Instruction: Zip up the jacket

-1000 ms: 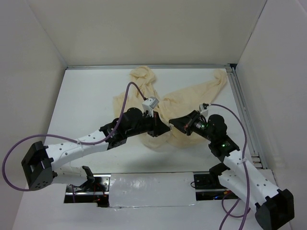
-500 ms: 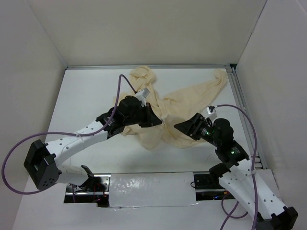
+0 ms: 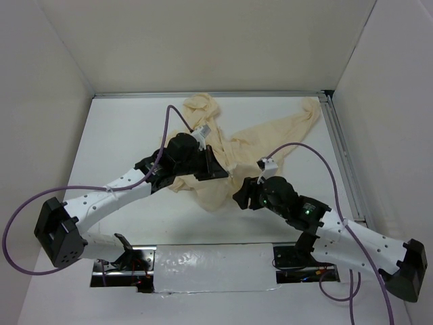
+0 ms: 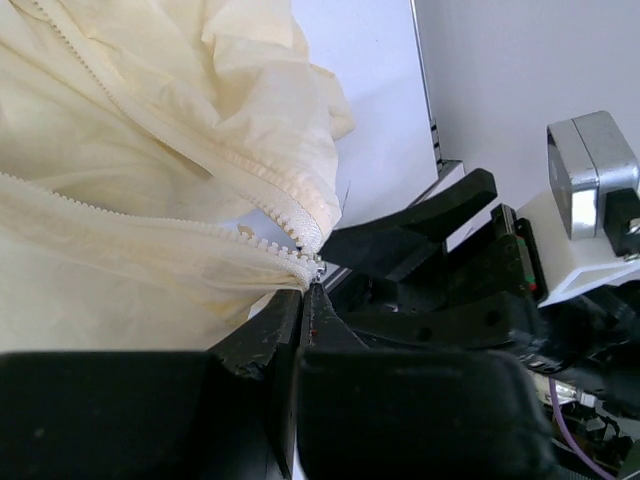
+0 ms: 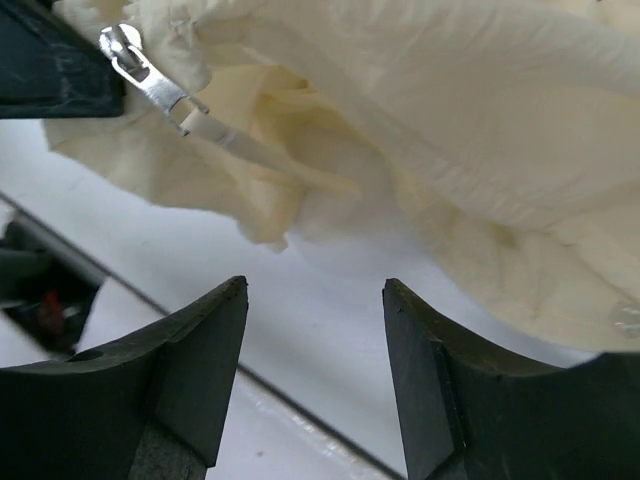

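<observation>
The right end effector (image 5: pixel 315 290) stands open, its matte black fingers apart over the smooth white counter (image 5: pixel 330 255), holding nothing. Just beyond, a shiny metal zipper pull (image 5: pixel 140 62) juts from the jacket (image 3: pixel 270 135). The left end effector (image 4: pixel 308 295) is pinched closed on this thin, wrinkled cream cloth where the zipper teeth (image 4: pixel 200 165) meet. The rest spreads farther off.

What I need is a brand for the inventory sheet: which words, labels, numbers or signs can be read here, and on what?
None can be read in any view.
The jacket shows no printed label or lettering.
Its zipper pull is bare metal with no legible mark.
A small round mark on the fabric is too blurred to read.
</observation>
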Action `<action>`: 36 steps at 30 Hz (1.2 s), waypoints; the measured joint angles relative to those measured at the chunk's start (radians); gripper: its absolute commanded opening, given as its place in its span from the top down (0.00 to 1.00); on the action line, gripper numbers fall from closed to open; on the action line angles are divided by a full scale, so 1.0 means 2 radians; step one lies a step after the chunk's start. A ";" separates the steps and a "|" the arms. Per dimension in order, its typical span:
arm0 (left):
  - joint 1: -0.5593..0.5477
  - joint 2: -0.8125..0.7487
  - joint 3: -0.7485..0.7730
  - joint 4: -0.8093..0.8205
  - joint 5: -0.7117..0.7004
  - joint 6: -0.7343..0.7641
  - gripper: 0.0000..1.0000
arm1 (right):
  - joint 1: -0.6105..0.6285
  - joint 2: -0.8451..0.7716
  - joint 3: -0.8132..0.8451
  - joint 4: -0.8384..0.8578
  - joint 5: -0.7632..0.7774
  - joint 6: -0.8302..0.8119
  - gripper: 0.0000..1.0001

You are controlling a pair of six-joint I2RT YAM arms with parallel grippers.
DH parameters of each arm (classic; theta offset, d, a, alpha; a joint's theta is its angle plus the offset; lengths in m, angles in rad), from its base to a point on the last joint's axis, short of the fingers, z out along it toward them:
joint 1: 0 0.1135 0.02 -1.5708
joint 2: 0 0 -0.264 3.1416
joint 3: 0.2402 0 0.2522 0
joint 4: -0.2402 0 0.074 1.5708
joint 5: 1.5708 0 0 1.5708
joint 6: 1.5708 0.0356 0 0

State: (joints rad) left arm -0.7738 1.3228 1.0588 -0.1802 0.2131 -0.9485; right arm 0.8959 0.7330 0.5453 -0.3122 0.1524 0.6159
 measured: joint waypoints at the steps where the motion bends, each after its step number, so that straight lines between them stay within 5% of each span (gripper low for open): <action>1: 0.000 0.000 0.000 -0.001 0.002 0.000 1.00 | 0.012 0.009 0.000 0.003 0.026 -0.006 0.36; 7: 0.001 0.000 0.000 -0.002 0.015 0.000 1.00 | 0.060 0.058 0.000 0.041 0.130 -0.032 0.37; 14: 0.002 0.002 0.000 -0.001 0.028 0.001 1.00 | 0.068 0.097 0.000 0.108 0.163 -0.065 0.37; 23: 0.004 0.002 0.000 -0.002 0.028 0.002 1.00 | 0.068 0.110 0.000 0.150 0.163 -0.082 0.83; 24: 0.005 0.002 0.000 -0.002 0.028 0.002 1.00 | 0.068 0.108 0.000 0.146 0.160 -0.080 0.98; 36: 0.006 0.026 0.007 -0.009 0.024 0.031 1.00 | 0.057 0.056 0.090 0.019 0.080 -0.052 1.00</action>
State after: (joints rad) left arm -0.7624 1.3754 1.0737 -0.1986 0.2611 -0.8860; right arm 1.0092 0.8452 0.7246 -0.2737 0.3122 0.5110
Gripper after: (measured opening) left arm 0.107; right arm 0.010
